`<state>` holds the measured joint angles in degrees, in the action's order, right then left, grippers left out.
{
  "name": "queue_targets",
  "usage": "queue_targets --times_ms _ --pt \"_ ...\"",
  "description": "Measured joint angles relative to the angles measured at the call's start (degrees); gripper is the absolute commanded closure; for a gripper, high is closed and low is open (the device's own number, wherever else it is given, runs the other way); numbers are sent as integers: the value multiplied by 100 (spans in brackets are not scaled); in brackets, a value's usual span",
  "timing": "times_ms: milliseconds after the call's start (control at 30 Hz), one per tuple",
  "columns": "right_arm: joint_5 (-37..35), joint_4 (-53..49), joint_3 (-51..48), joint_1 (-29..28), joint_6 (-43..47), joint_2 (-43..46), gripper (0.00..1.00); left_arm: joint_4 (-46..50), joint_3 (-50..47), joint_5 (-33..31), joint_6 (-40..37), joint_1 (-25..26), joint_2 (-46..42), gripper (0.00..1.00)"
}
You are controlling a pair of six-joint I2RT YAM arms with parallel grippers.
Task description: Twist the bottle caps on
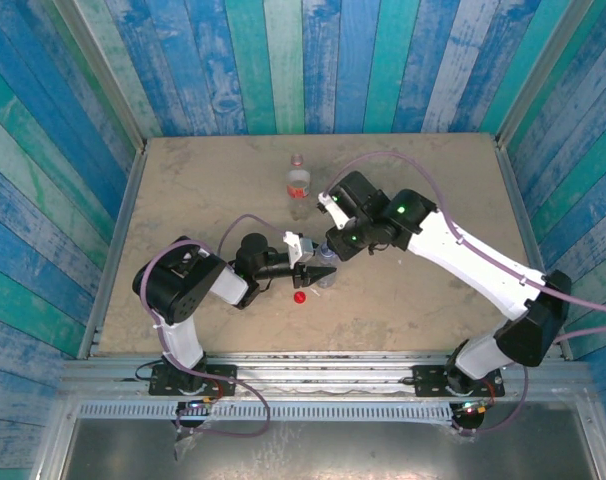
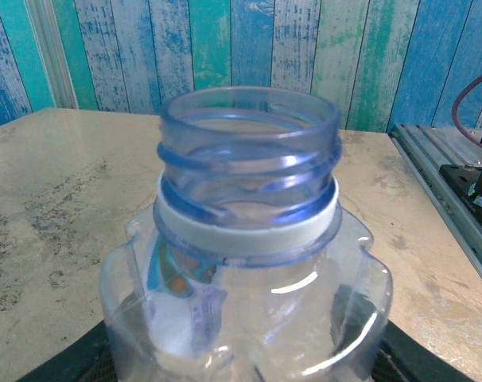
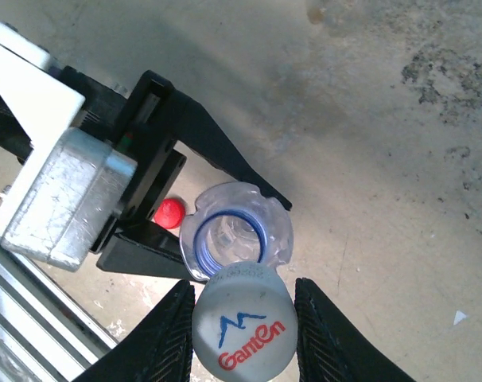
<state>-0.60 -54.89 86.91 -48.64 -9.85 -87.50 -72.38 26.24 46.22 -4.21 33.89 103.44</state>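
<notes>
Two caps in play, neither threaded on. Nearest your bases, the red cap (image 1: 300,297) lies loose on the table (image 1: 183,180), just beside the left gripper (image 1: 318,272), gripped by nothing. Next out, the left gripper's fingers (image 2: 62,366) are clamped on the body of the bluish bottle (image 2: 249,199), which is upright, mouth open, threads and white collar ring bare. Judged purpose: you are using that arm as a vise so the bottle won't spin under torque, and the low grip leaves the neck free. Just beyond, the right gripper (image 3: 242,330) comes in from above, its two fingers (image 3: 173,334) pinching the white cap (image 3: 242,322) across its sides, printed top toward the wrist camera. Held so, the cap's open side should face down, and a wrist roll would turn it. The cap sits off-centre, overlapping one edge of the bottle mouth in the right wrist view; cannot tell whether it touches the rim. Judged next need: centre it over the mouth, level, before lowering. Farthest out, the labelled bottle (image 1: 298,185) stands alone, well apart from both grippers; its top is too small to read.
</notes>
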Motion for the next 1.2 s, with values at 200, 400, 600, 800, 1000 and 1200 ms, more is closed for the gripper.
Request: queue_targets --times_ms 200,400,600,800,1000,1200 --pt "2 -205 319 -26 136 -356 65 22 -2 -2 -50 0 -2 44" --pt "2 -282 369 -44 223 -584 65 26 -7 -2 -109 0 -2 45" --pt "4 -291 417 -66 245 -669 64 31 -7 -2 -140 0 -2 45" --pt "2 -256 470 -94 254 -728 64 35 -7 -2 -157 -2 -2 45" --pt "22 -256 470 -107 260 -800 63 39 -7 0 -162 -2 -2 45" --pt "24 -260 470 -111 260 -811 57 44 -7 0 -166 -2 -2 45"
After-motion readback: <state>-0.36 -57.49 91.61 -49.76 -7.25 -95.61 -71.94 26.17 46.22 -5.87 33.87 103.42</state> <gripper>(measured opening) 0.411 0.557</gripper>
